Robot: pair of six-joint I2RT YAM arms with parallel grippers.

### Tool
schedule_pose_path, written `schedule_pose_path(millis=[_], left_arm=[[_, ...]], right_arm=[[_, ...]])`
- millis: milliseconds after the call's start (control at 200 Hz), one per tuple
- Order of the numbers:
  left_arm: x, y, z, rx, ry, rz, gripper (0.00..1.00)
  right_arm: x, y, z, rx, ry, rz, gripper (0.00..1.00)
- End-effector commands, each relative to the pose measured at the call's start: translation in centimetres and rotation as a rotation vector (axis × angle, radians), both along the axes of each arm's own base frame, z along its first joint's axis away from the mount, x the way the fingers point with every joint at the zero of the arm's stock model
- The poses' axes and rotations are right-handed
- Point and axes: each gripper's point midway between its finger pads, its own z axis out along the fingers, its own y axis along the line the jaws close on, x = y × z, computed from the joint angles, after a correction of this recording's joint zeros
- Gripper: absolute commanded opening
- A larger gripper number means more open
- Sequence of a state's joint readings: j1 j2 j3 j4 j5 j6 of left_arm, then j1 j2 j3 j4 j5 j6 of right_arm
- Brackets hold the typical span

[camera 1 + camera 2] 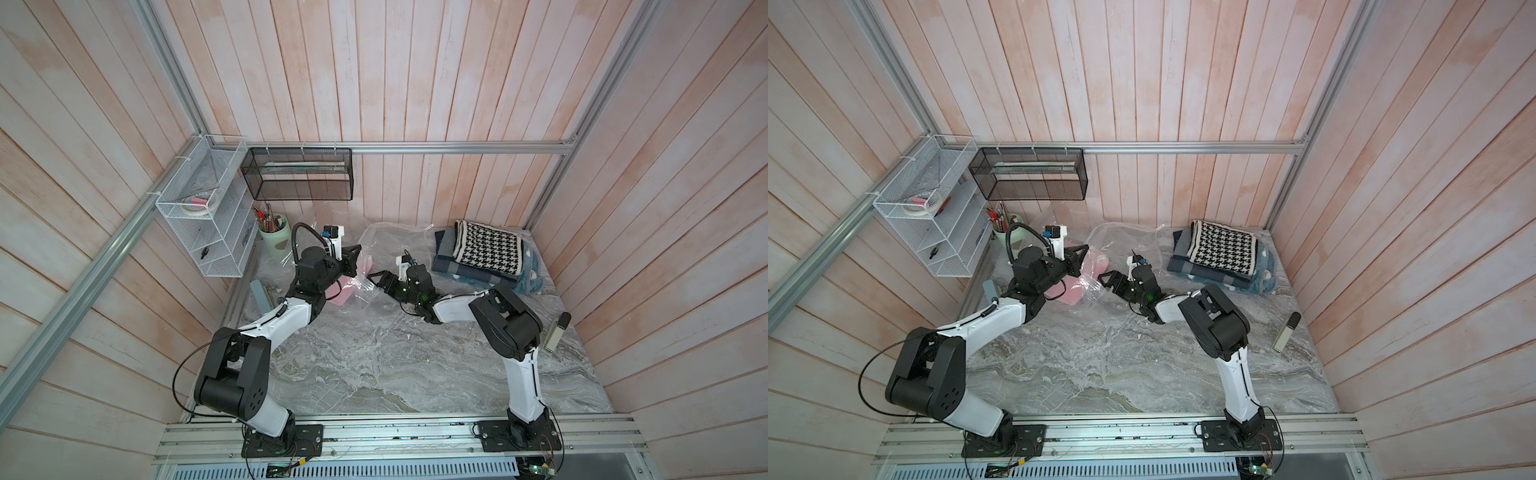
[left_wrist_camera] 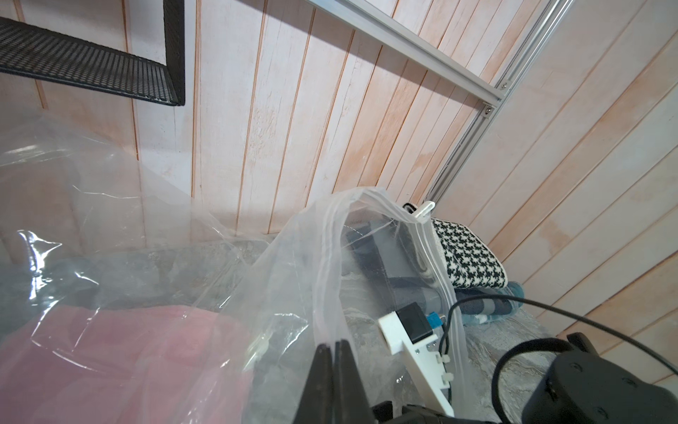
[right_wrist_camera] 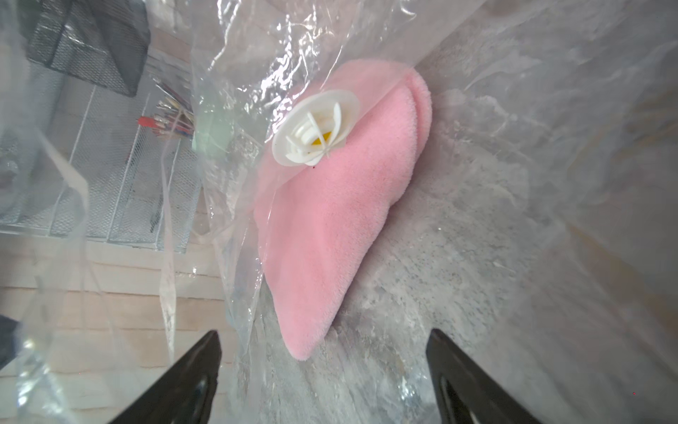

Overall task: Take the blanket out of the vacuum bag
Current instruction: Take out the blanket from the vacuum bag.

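Item: vacuum bag [image 1: 395,245], clear crinkled film, lying at the back middle of the grey marble-patterned table [image 1: 374,365], between the two arms. Contents: pink blanket [image 3: 330,238], folded, with a fleecy nap and a rounded fold edge. It sits inside the bag toward the left arm's side and shows in both top views only as a dull pink patch under glare. The right wrist view alone shows the valve [image 3: 315,126], a round white ribbed disc with a yellow centre, set in the film that rests on the blanket. The left wrist view shows the zip-seal rim arched up into an open mouth, with the small white slider clip [image 2: 425,211] to the right of its crest. Left gripper [image 2: 334,345]: black fingers pressed together on the bag's rim strip, holding it raised. Right gripper [image 3: 326,341]: fingers spread wide and holding nothing, pointed at the blanket's near corner, with film on either side. Also present: a folded stack topped by a black-and-white houndstooth cloth [image 1: 488,247] at the back right corner, a white wire shelf [image 1: 199,208] and a black mesh basket [image 1: 299,174].
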State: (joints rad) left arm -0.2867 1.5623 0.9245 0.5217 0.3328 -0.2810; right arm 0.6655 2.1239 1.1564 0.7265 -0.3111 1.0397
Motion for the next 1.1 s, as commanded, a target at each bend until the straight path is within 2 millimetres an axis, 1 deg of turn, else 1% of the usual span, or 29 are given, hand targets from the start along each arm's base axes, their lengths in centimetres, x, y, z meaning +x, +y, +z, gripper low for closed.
schedule_pose_path(millis=[0, 80, 170, 335, 425, 695, 785, 910, 960, 1095], left_arm=[[-0.7, 0.0, 2.6, -0.036, -0.089, -0.007, 0.0], [-0.9, -0.1, 2.6, -0.05, -0.092, -0.016, 0.0], [-1.3, -0.5, 2.8, -0.063, -0.102, -0.032, 0.0], [-3.2, -1.4, 4.3, -0.081, -0.171, -0.092, 0.0], [-3.5, -1.4, 4.7, -0.069, -0.183, -0.099, 0.0], [-3.9, -1.1, 4.8, -0.063, -0.199, -0.087, 0.0], [-3.9, -0.9, 4.7, -0.07, -0.199, -0.08, 0.0], [-4.0, -0.8, 4.4, -0.07, -0.194, -0.075, 0.0], [-4.1, -0.7, 4.5, -0.071, -0.197, -0.071, 0.0], [-4.1, -0.6, 4.5, -0.059, -0.195, -0.063, 0.0]], right_arm=[[0.6, 1.0, -0.1, 0.021, 0.018, -0.012, 0.88], [1.1, 1.5, -0.6, 0.017, 0.044, -0.012, 0.88], [1.7, 2.4, -1.7, 0.007, 0.091, 0.003, 0.89], [2.4, 4.0, -3.2, 0.024, 0.163, 0.031, 0.89], [2.6, 4.7, -3.6, 0.027, 0.179, 0.053, 0.88], [3.1, 5.8, -5.0, 0.035, 0.233, 0.05, 0.89], [3.5, 6.4, -4.9, 0.06, 0.24, 0.05, 0.88], [4.2, 7.3, -4.2, 0.083, 0.221, 0.06, 0.88], [4.5, 7.8, -4.3, 0.079, 0.228, 0.069, 0.89], [4.9, 9.0, -5.8, 0.054, 0.268, 0.093, 0.88]])
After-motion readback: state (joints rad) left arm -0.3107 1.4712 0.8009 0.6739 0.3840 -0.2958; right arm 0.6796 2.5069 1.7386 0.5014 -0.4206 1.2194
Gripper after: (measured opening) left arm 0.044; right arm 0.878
